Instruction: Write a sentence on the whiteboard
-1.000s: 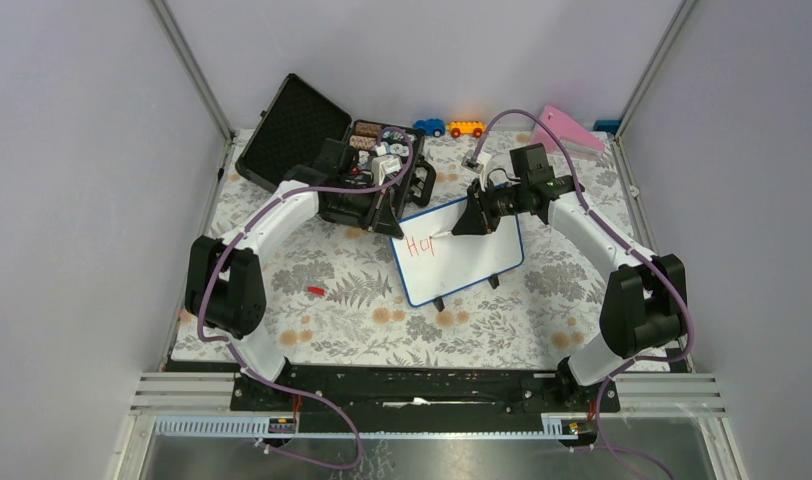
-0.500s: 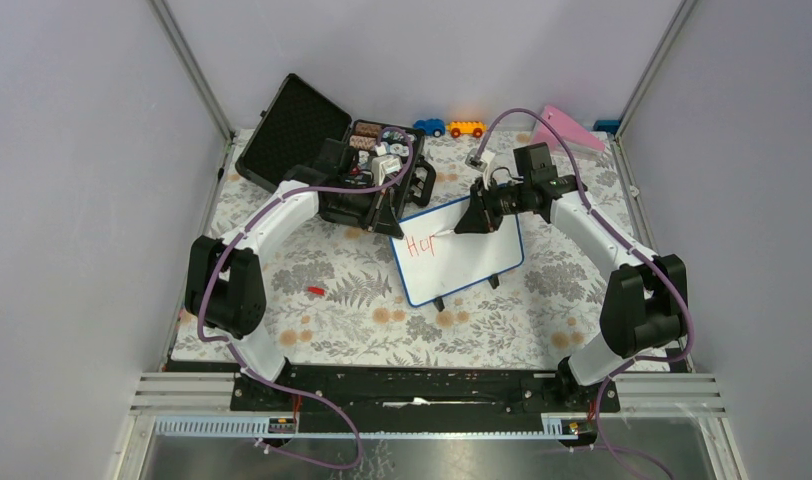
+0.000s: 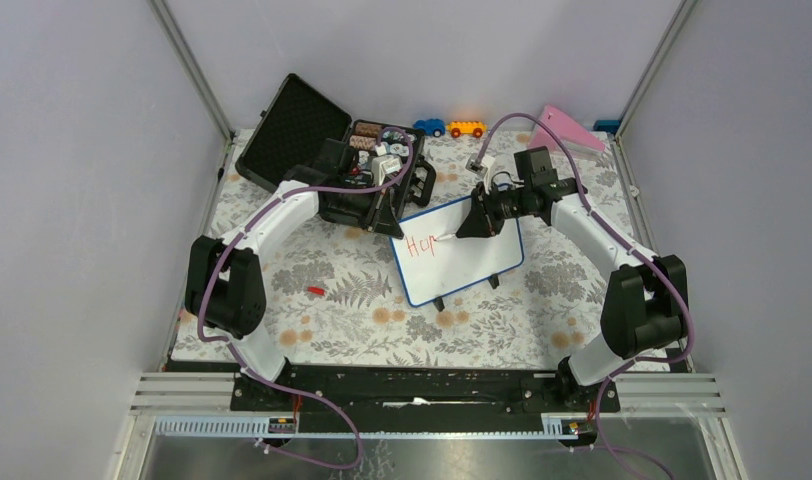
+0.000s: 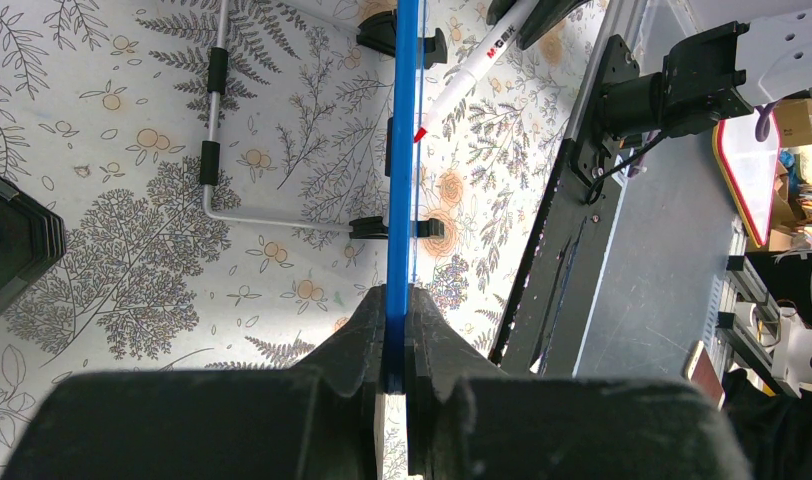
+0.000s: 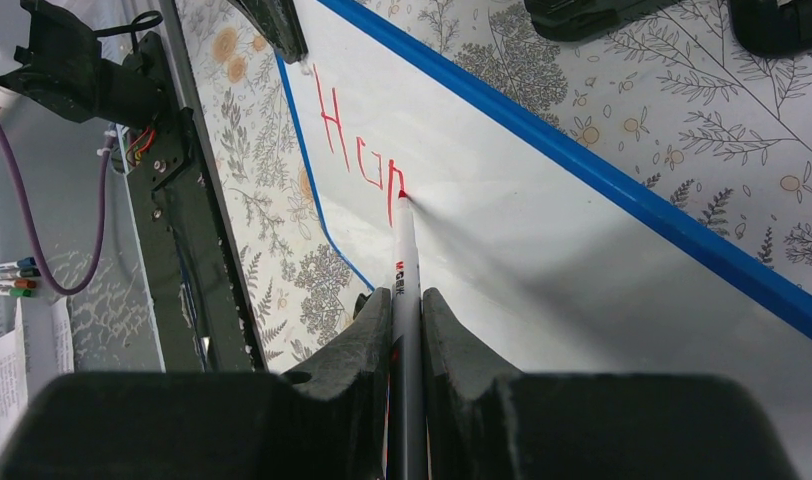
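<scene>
The whiteboard (image 3: pixel 472 262), white with a thin blue frame and two black feet, stands tilted at the table's middle. My left gripper (image 3: pixel 386 222) is shut on its upper left edge; the left wrist view shows the blue frame (image 4: pixel 400 150) edge-on between the jaws. My right gripper (image 3: pixel 474 224) is shut on a white marker (image 5: pixel 405 270) whose red tip touches the board (image 5: pixel 542 240). The sentence (image 5: pixel 357 150) reads "HU" and an unfinished third letter in red, also seen from above (image 3: pixel 420 245). The marker shows in the left wrist view (image 4: pixel 472 72) too.
An open black case (image 3: pixel 322 150) with small parts stands behind the left arm. Toy cars, blue (image 3: pixel 430 127) and orange (image 3: pixel 466 128), and a pink object (image 3: pixel 567 130) lie at the back. A small red piece (image 3: pixel 316 290) lies on the floral cloth (image 3: pixel 342 320).
The right gripper shifted slightly with the marker, drawing the third letter. The left arm and the board have not moved.
</scene>
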